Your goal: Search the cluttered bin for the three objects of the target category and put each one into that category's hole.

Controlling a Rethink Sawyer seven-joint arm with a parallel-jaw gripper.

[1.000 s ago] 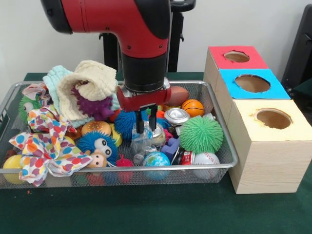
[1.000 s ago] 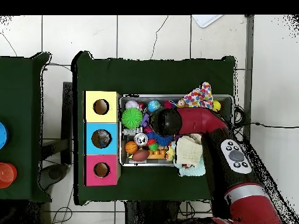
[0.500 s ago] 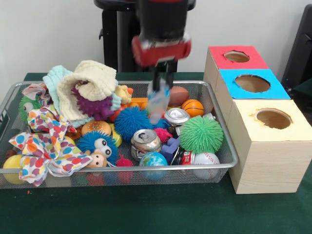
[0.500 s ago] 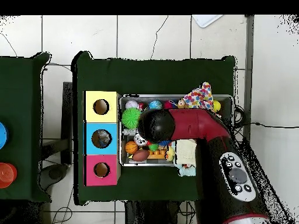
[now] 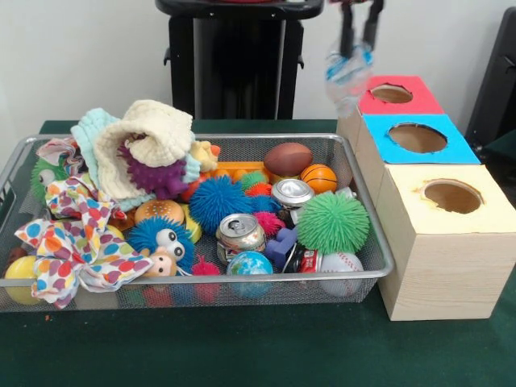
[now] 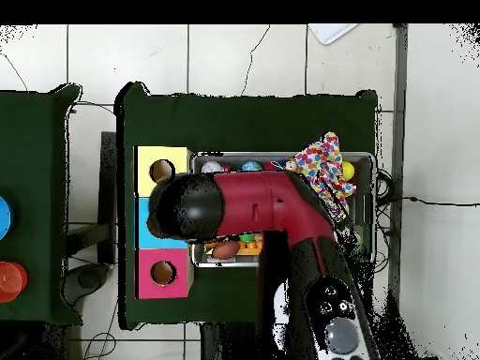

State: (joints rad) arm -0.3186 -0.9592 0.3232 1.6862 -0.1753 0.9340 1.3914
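Red-topped hole (image 5: 392, 93) unobstructed above.

Glossy see-through plastic bottle (image 5: 348, 74); silver wire-mesh bin (image 5: 367, 234); pale wooden box (image 5: 451, 270).

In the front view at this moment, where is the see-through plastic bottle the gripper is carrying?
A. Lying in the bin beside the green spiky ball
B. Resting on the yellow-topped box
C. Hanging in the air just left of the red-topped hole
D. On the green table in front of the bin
C. The plastic bottle hangs from the gripper, well above the bin and just left of the red-topped hole.
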